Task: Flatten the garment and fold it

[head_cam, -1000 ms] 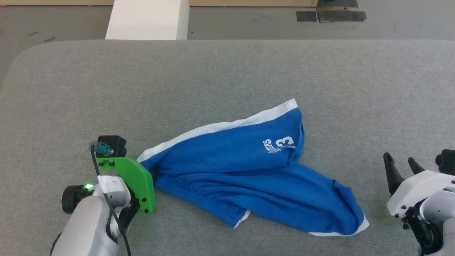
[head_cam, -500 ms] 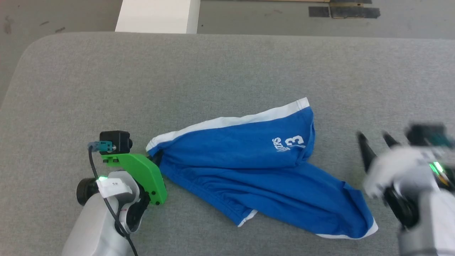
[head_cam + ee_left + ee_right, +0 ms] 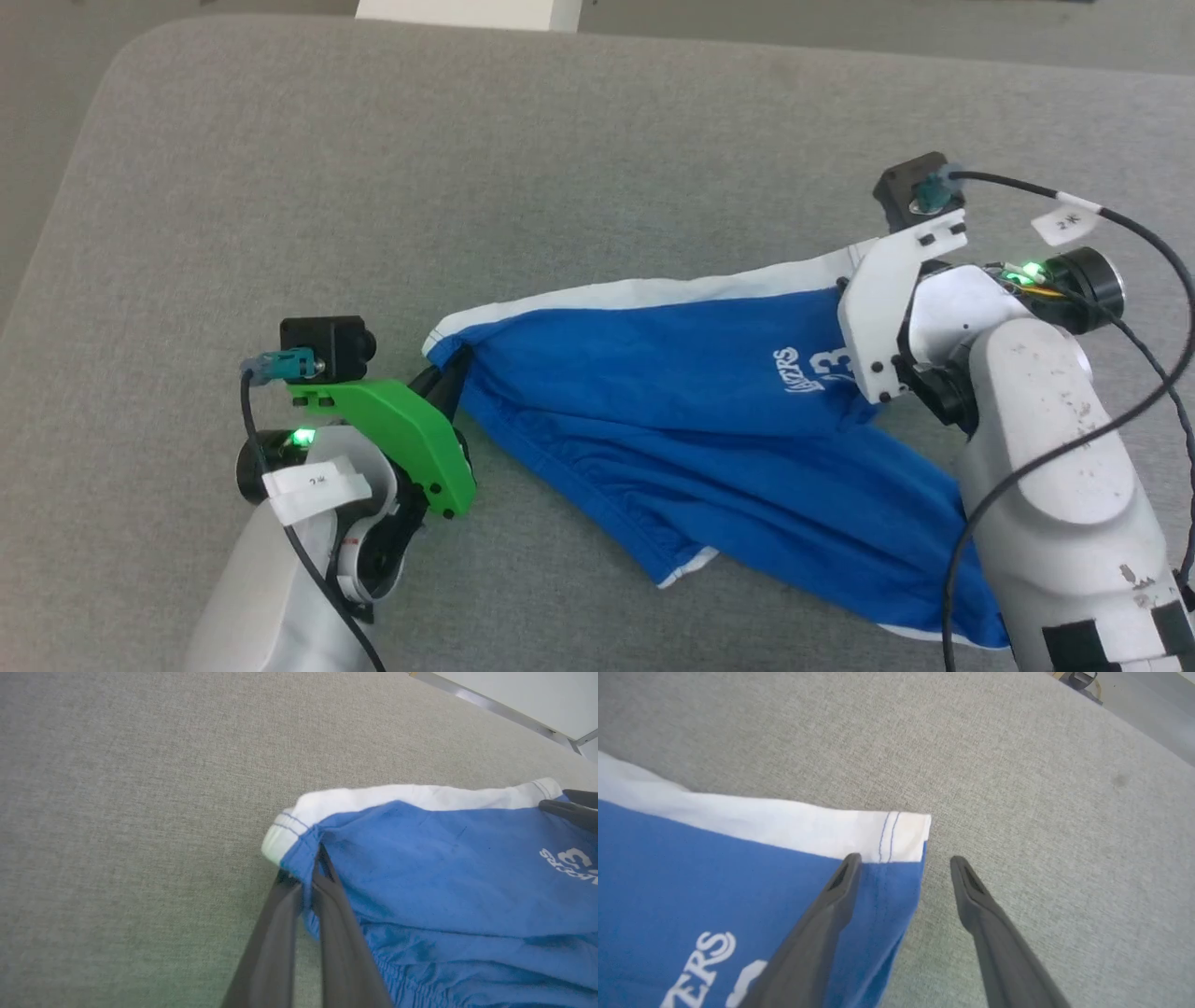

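The garment point(image 3: 672, 411), royal-blue shorts with white trim and a white print, lies crumpled across the grey table point(image 3: 560, 159). My left gripper point(image 3: 450, 378) is shut on the garment's left corner, just below the white band; the left wrist view shows blue fabric point(image 3: 444, 868) pinched between my left gripper's point(image 3: 310, 870) dark fingers. My right gripper point(image 3: 903, 859) hovers open over the far right corner of the garment point(image 3: 738, 872). One finger sits above the blue cloth, the other above bare table. Its fingertips point(image 3: 567, 809) also show in the left wrist view.
The grey table has a rounded far-left corner point(image 3: 140, 47) with floor beyond it. A white block point(image 3: 467, 9) stands past the far edge. My right forearm point(image 3: 1055, 485) lies over the garment's lower right part, trailing a black cable point(image 3: 1148, 243).
The head camera has tilted and shifted. My left gripper has closed on the garment's left corner. My right arm has swung in from the lower right to the garment's far right corner.
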